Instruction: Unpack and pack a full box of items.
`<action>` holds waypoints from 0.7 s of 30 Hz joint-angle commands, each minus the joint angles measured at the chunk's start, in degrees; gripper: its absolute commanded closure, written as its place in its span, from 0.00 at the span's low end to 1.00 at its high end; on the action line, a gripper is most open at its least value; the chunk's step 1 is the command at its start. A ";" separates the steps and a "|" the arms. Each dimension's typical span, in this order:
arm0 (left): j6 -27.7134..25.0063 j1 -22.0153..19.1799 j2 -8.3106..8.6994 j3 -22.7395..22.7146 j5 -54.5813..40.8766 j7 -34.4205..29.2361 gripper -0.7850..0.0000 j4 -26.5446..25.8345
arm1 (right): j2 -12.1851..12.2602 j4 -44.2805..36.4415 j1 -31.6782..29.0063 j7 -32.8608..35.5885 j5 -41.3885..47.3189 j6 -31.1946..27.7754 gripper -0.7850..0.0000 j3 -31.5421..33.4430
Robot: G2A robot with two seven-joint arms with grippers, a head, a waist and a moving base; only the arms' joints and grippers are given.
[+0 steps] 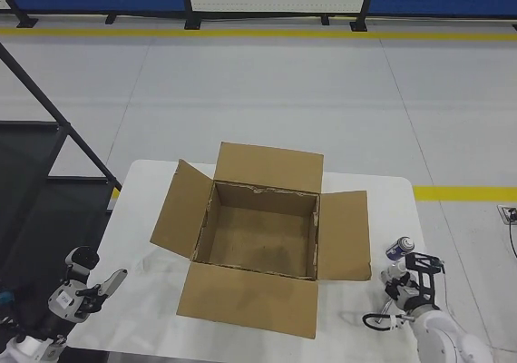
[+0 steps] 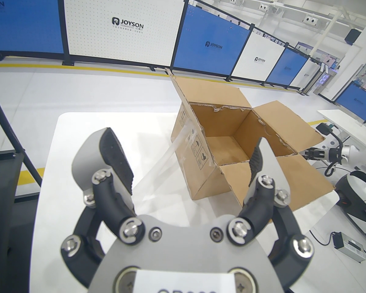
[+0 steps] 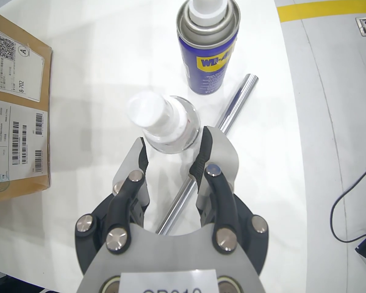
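An open cardboard box (image 1: 258,240) stands in the middle of the white table (image 1: 150,204), all flaps spread and its inside bare (image 2: 228,147). My right gripper (image 3: 173,143) is low over the table right of the box, shut on a clear bottle (image 3: 170,123) with a white cap, near the bottle's base. Just beyond stands a blue spray can (image 3: 209,47) (image 1: 402,247). A shiny metal rod (image 3: 238,102) lies on the table, running under the gripper. My left gripper (image 2: 186,150) (image 1: 112,279) hangs open and holds nothing at the table's near left edge, facing the box.
A strip of clear tape (image 2: 167,160) hangs off the box's left side. A black frame (image 1: 32,172) stands left of the table. The table's right edge (image 3: 292,123) curves close to the can, with a cable (image 3: 347,193) on the floor beyond.
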 commanded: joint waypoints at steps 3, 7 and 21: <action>0.00 0.00 0.00 0.00 0.00 0.00 0.00 0.00 | -0.21 0.75 1.12 -0.27 0.08 -0.42 0.53 -0.77; 0.00 0.00 0.00 0.00 0.00 0.00 0.00 0.00 | -0.47 1.49 2.38 -0.40 -0.13 -0.47 0.53 -1.99; 0.00 0.00 0.00 0.00 0.00 0.00 0.00 0.00 | -1.38 3.10 5.77 -0.88 -0.28 0.48 0.17 -5.06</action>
